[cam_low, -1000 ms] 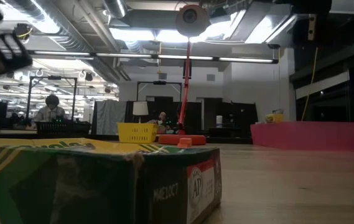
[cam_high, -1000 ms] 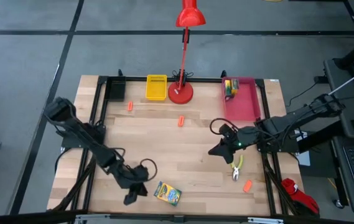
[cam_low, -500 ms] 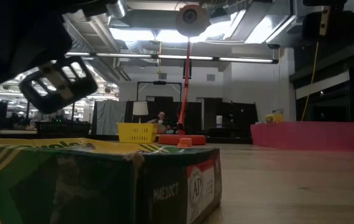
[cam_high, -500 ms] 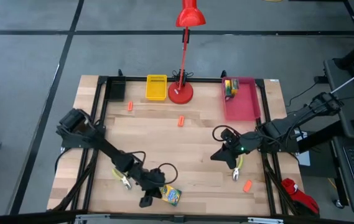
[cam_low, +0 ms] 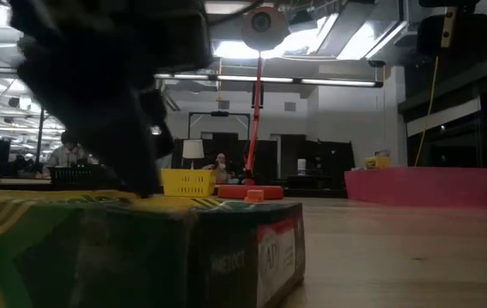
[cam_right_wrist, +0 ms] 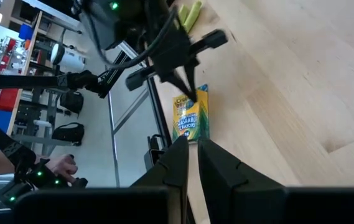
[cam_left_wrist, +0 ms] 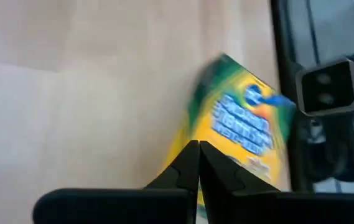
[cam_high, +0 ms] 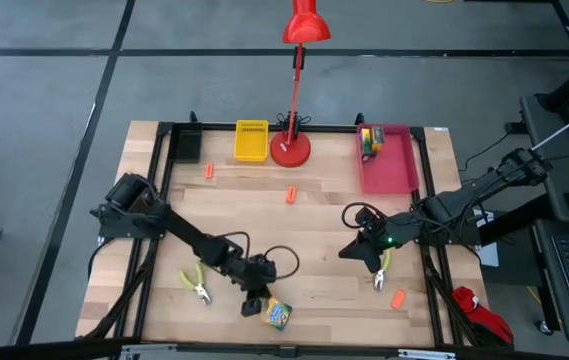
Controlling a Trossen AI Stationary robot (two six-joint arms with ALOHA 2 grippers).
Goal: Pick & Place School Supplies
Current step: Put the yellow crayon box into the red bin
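— Largest first?
— Wooden counter (cam_high: pixel 314 225), black-framed. At its far edge: red desk lamp (cam_high: pixel 290 150), pink tray (cam_high: pixel 392 175), yellow tray (cam_high: pixel 251 140), black tray (cam_high: pixel 188 147).
— In the pink tray?
— More crayon boxes (cam_high: pixel 369 140), at its far end.
— Arms?
— Left arm stretched across the near side of the counter. Right arm reaching in from the right edge.
— Left end effector (cam_high: pixel 252 305)?
— Closed, fingertips pressed together, nothing clamped between them. Pointed down at the crayon box (cam_high: pixel 278 314), tips right at its edge; in the left wrist view, closed tips (cam_left_wrist: pixel 198 144) in front of the box's printed face (cam_left_wrist: pixel 239 134).
— And that box?
— Flat on the counter near the front edge, tilted askew. Filling the foreground of the low view (cam_low: pixel 140 248).
— Right end effector (cam_high: pixel 349 250)?
— Fingers a narrow slit apart, empty, well above the counter right of centre. Same seen from its wrist (cam_right_wrist: pixel 192 146).
— Pliers?
— Pliers (cam_high: pixel 196 283) beside the left arm, on bare wood. Second pliers (cam_high: pixel 381 270) just beside the right end effector, not gripped.
— Smallest?
— Orange pieces: one (cam_high: pixel 209 171) near the black tray, one (cam_high: pixel 291 194) in front of the lamp, one (cam_high: pixel 398 298) near the right front corner.
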